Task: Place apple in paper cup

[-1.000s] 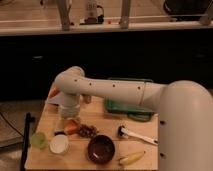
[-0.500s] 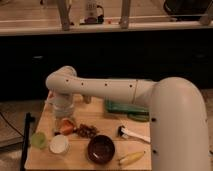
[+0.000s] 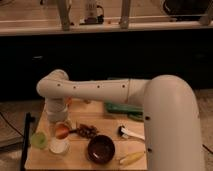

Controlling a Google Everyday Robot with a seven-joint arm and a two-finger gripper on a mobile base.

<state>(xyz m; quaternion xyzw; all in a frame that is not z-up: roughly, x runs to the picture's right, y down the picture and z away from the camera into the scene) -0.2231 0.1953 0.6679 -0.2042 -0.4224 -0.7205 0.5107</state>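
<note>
End effector (image 3: pixel 60 122) at the left of the bench (image 3: pixel 76 159), pointing down from the pale wrist, directly over the apple (image 3: pixel 61 131) and seemingly in contact with it. Whether it is open or clamped on the fruit: cannot tell, the wrist hides it. Apple sits just far of the paper cup (image 3: pixel 59 146), not yet inside; unclear whether it rests on the wood or hangs slightly lifted. Step in hand, by my reading: the grasp or the start of the carry. Next move calls for a short travel toward the near edge, centring the apple over the cup's mouth, then a low release so the light cup does not tip. Paper cup shows a plain white interior, apparently empty. Pale green cup (image 3: pixel 38 140) stands just left of it, contents not readable. Dark brown bowl (image 3: pixel 101 149) to the right, near edge, looks empty. Brown clustered lump (image 3: pixel 88 131) lies right of the apple; long yellow fruit (image 3: pixel 131 158) at near right.
</note>
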